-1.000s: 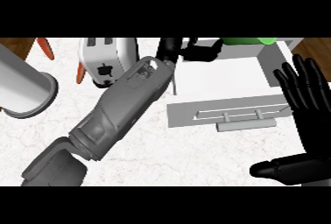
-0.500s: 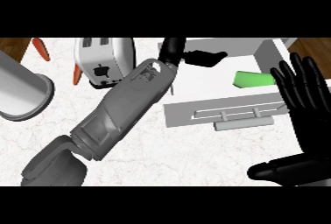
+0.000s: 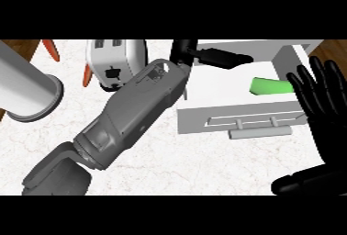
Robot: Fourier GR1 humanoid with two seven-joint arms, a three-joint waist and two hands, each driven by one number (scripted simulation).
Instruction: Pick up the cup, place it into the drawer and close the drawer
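A bright green cup is seen lying on its side inside the open white drawer, in the drawer's right half, towards its near wall. The drawer is found at the right edge of the white marbled worktop, with its pale bar handle at the near side.

The left hand is held over the drawer's far left corner. Its fingers are stretched out towards the right and nothing is grasped; it is apart from the cup.

The right hand is shown at the view's right edge, flat and released, fingers up, its fingertips overlapping the cup's right end in this view.

A white toaster is placed at the worktop's far edge, just left of the left forearm. A large grey cylinder is set at the left edge.
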